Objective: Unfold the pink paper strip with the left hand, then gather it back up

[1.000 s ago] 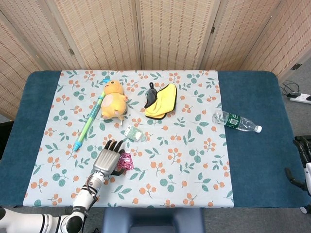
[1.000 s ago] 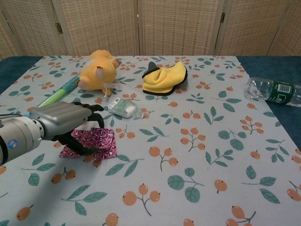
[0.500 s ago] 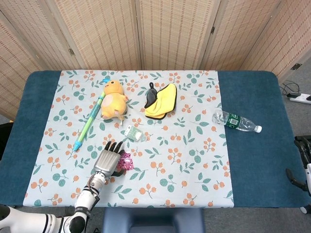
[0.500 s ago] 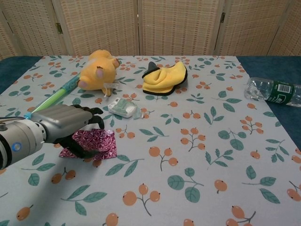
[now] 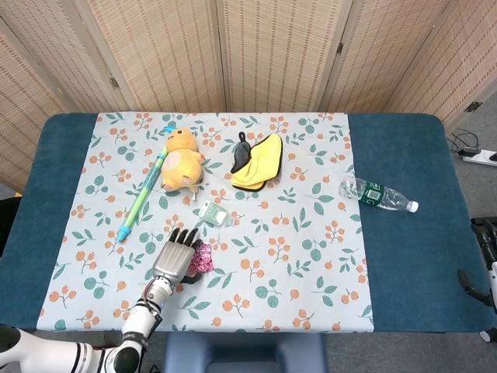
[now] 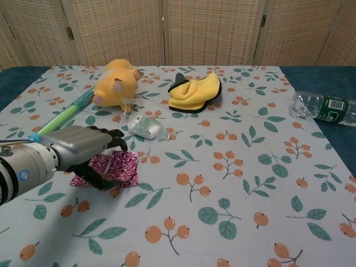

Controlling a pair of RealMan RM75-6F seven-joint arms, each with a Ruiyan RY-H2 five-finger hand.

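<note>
Hand first: left hand (image 6: 83,153) low at the near-left of the table (image 5: 404,256), palm down over the pink paper strip (image 6: 115,168), dark fingers (image 6: 111,139) open over its far edge, thumb across its near-left part. Paper looks nearly flat under the hand, right half of it exposed on the floral cloth (image 6: 233,167); whether the fingers actually pinch it or only press on it cannot be told from either view. In the head view the same hand (image 5: 175,255) covers most of the strip (image 5: 202,256), only a magenta edge showing at its right side.

Left of the hand, a long green pen (image 5: 142,196) with blue ends lies diagonally, well apart from the paper. Just beside its far end, an orange plush toy (image 6: 114,83) lies on its side. Between the plush and the hand, a small clear-wrapped packet (image 6: 146,127) with green print; writing too small to read.

Centre-far: yellow cloth (image 6: 194,92) with black trim, crumpled.

Right: clear plastic bottle (image 6: 322,107) lying on the blue table covering, green label, lettering illegible, white cap visible in the head view.

Far right edge of the head view: right hand (image 5: 483,256) off the table, partly cut off; fingers' state cannot be told.
</note>
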